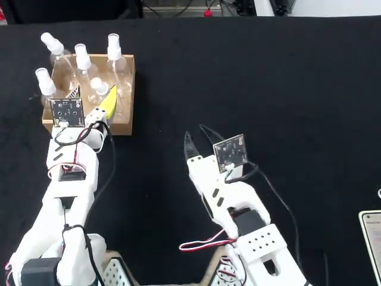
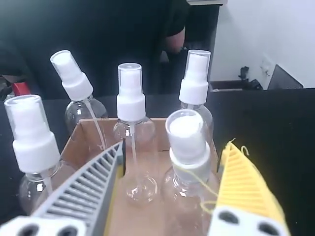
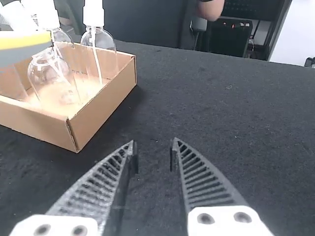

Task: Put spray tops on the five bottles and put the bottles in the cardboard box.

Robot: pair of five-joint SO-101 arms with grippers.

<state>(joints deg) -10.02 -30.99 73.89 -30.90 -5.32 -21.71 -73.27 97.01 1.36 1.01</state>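
The cardboard box (image 1: 121,127) stands at the table's far left, and five clear bottles with white spray tops stand upright in it. Three are at the back (image 1: 82,58), one at the left (image 1: 44,80) and one nearest the arm (image 1: 99,88). My left gripper (image 1: 92,98) hovers over the box's near edge, open. Its grey finger (image 2: 93,182) and yellow finger (image 2: 241,182) flank the nearest bottle (image 2: 187,142) without pressing on it. My right gripper (image 1: 197,134) rests low over the black table to the right of the box (image 3: 98,103), open and holding nothing (image 3: 152,147).
A black cloth (image 1: 268,89) covers the table. A white flat object (image 1: 372,231) lies at the right edge. Red and white cables (image 1: 202,243) loop by the arm bases at the front.
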